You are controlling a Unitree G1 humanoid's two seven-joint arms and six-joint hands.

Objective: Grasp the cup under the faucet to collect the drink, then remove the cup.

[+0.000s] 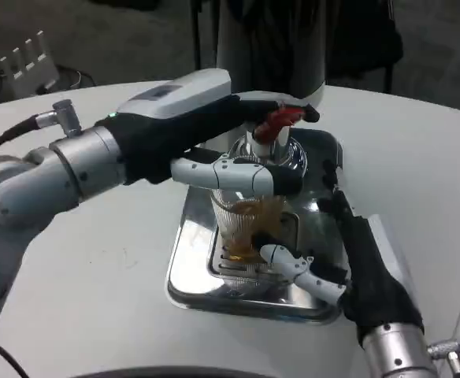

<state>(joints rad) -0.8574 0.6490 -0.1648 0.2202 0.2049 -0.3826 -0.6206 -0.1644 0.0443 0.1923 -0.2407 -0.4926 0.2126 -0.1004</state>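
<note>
sitting on the grille of the steel drip tray (189, 277), right beneath the faucet (259, 150) of the dispenser (271, 47): the clear ribbed cup (242, 224), placed there so the stream lands inside. holding amber drink already, seemingly around half full, though hard to read through the ribbing and the fingers in front.

reaching in from the picture's left, the left robot hand (214, 150), with its white fingers (226, 173) curled above the cup and not touching it; not clamped on the cup while it is filling. its upper part up by the red tap lever (277, 120), perhaps pressing it; cannot tell for sure.

held up at the cup's front right, the right robot hand (348, 260), fingers apart, clamped on nothing; white fingertips (297, 264) just beside the cup, possibly touching it, likely ready to steady or take it.

judged as mid-fill: collecting under way, removal not yet done. worth minding on lift-out: a straight, level pull toward the tabletop (96, 260), since a tilt would slop drink into the tray.
</note>
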